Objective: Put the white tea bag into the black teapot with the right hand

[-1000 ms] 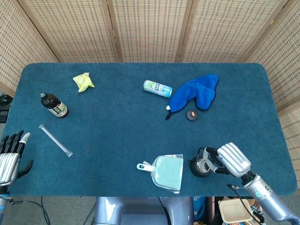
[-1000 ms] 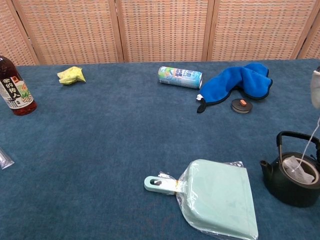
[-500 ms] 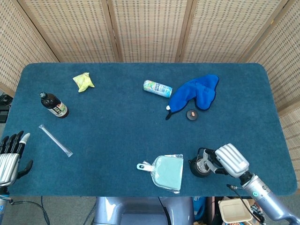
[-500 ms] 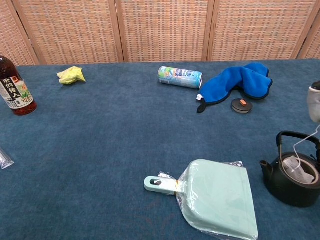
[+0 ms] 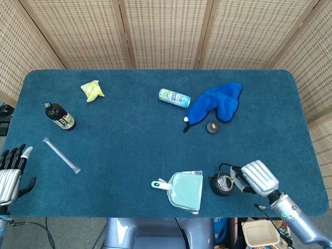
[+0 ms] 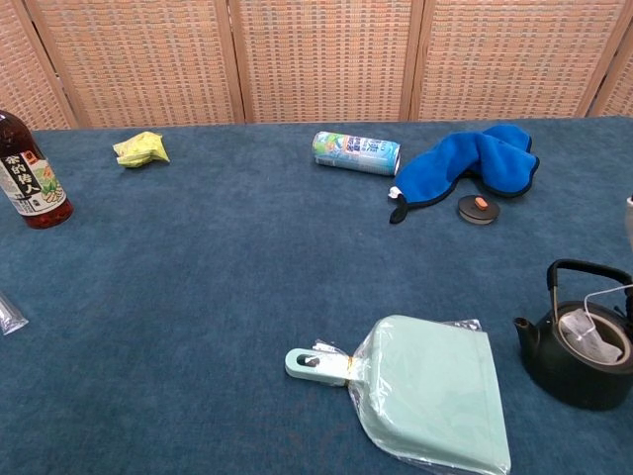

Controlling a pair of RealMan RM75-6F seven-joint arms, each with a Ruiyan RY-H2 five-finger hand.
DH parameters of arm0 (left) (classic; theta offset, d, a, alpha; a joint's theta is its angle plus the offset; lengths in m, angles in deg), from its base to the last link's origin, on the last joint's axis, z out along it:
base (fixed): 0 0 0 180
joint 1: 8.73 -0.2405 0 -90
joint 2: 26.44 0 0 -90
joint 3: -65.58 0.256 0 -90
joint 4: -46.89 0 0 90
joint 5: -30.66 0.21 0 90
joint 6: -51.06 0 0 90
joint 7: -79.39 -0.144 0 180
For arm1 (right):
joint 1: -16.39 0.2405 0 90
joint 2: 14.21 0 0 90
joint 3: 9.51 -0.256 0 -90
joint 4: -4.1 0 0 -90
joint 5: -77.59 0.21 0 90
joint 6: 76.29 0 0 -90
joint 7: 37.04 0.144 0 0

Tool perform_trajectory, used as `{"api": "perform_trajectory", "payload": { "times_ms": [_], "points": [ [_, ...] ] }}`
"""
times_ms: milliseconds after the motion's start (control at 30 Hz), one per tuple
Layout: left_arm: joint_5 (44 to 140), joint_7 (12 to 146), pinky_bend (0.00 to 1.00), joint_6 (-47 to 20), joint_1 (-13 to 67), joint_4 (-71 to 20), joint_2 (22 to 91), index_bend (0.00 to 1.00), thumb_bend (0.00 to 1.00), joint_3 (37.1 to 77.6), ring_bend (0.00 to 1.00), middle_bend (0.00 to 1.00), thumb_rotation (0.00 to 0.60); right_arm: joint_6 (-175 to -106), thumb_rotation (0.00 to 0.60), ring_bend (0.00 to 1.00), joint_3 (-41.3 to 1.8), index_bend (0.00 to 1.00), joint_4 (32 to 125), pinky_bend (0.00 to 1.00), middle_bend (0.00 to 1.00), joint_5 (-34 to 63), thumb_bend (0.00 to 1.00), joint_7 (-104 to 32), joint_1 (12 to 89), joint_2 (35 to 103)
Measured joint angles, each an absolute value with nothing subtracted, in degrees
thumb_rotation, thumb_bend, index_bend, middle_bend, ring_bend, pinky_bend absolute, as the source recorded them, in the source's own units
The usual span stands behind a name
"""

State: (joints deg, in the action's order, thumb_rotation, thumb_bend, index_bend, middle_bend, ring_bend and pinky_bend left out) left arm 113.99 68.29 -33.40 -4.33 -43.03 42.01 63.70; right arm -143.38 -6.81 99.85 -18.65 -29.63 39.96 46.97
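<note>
Placement phase. My right hand [image 5: 258, 178] has drawn back and lower beside the black teapot [image 6: 579, 346] — a second ago it held the string taut above; now the string loops slack over the rim. The white tea bag [image 6: 587, 334] lies inside the open pot, so the drop looks essentially done. Whether my fingers still pinch the string I cannot tell. My left hand [image 5: 11, 174] rests with fingers apart, empty. Pot: dark, matte, squat, hooped handle; bag: soft, crumpled; tabletop [image 5: 129, 145]: blue felt.
</note>
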Motion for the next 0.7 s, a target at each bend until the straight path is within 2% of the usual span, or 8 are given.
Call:
{"api": "perform_trajectory", "payload": {
  "times_ms": [100,167,400,567,700],
  "points": [
    [114.1,68.2,0.00,-33.6,-4.4,-43.2,41.9,0.00,0.38,63.7,0.00,0.00,0.600,-143.5,0.477,1.00,-6.9,0.65,99.6,1.00,0.97,-18.2,0.71,-29.5,39.7,46.5],
    [114.1,68.2,0.00,-33.7,-4.5,-43.3,41.8,0.00,0.38,63.7,0.00,0.00,0.600,-143.6,0.377,1.00,-6.8,0.65,99.4,1.00,0.97,-17.8,0.71,-29.4,39.6,46.1],
    [114.4,68.1,0.00,-33.9,-4.5,-43.6,41.6,0.00,0.38,63.7,0.00,0.00,0.600,-143.4,0.257,1.00,-6.7,0.63,99.3,1.00,0.96,-16.0,0.71,-28.8,38.8,44.7],
    [114.6,67.8,0.00,-33.9,-4.4,-43.9,41.7,0.00,0.38,63.7,0.00,0.00,0.600,-142.5,0.107,1.00,-6.6,0.46,99.6,1.00,0.96,-15.0,0.71,-28.9,38.6,44.0],
    [114.5,67.8,0.00,-34.0,-4.5,-43.9,41.6,0.00,0.38,63.7,0.00,0.00,0.600,-142.2,0.101,1.00,-6.7,0.39,100.0,1.00,0.96,-14.7,0.71,-29.4,38.6,43.9]
  ]
}}
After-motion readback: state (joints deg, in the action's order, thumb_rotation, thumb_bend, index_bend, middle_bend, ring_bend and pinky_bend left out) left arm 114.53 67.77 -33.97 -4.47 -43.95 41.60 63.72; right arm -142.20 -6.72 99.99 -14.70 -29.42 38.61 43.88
